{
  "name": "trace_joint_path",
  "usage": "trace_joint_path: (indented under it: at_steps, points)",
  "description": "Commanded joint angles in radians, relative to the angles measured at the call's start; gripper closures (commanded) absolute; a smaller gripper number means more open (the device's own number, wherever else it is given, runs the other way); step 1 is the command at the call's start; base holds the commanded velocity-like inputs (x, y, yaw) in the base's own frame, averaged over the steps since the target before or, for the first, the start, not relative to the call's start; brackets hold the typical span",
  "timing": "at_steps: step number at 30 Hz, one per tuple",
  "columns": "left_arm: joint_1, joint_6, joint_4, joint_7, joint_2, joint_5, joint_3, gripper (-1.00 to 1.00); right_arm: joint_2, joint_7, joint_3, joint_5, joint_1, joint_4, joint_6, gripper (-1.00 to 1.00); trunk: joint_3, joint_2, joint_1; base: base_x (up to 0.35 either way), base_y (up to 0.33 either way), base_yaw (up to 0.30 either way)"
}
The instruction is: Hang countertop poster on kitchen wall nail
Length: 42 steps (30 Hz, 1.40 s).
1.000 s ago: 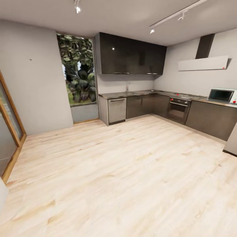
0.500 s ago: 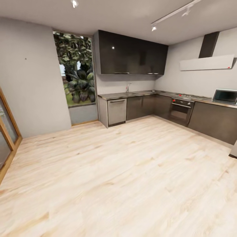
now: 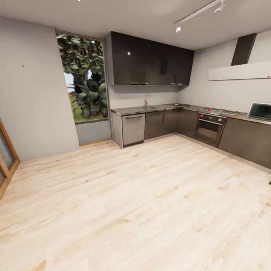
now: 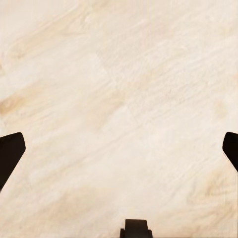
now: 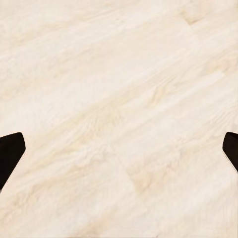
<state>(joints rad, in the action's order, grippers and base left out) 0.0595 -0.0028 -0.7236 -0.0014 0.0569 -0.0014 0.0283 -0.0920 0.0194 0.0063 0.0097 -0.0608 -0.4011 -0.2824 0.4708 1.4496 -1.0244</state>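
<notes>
Both end effectors hang spread wide and empty over the pale wood floor point(image 4: 119, 99) — left end effector point(image 4: 119, 148), right end effector point(image 5: 119, 148). The kitchen counter point(image 3: 135, 110) is well ahead of them; no poster can be made out on it (too distant). Risk: approaching blind could clip the cabinets point(image 3: 162, 122) — or reach the wrong stretch.

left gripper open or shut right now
Open. In the left wrist view the left gripper has its two dark fingertips at opposite edges, with bare wooden floor between them and nothing held.
</notes>
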Motion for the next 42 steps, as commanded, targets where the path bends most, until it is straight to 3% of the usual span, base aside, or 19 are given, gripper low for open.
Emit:
trace_joint_path:
  at_steps: [1, 19, 42]
  points:
    - [0.0, 0.0, -0.001, 0.0, 0.0, 0.0, 0.001, -1.0, 0.0, 0.002, 0.001, 0.001, -0.001, 0.001, -0.003, -1.0, 0.001, 0.0, -0.001, 0.333, -0.078, 0.0]
    - [0.0, 0.0, -0.001, 0.0, 0.0, 0.0, 0.001, -1.0, 0.0, 0.002, 0.001, 0.001, -0.001, 0.001, -0.003, -1.0, 0.001, 0.0, -0.001, 0.319, -0.11, -0.021]
    - [0.0, 0.0, -0.001, 0.0, 0.0, 0.0, 0.001, -1.0, 0.0, 0.002, 0.001, 0.001, -0.001, 0.001, -0.003, -1.0, 0.001, 0.0, -0.001, 0.31, -0.044, -0.243]
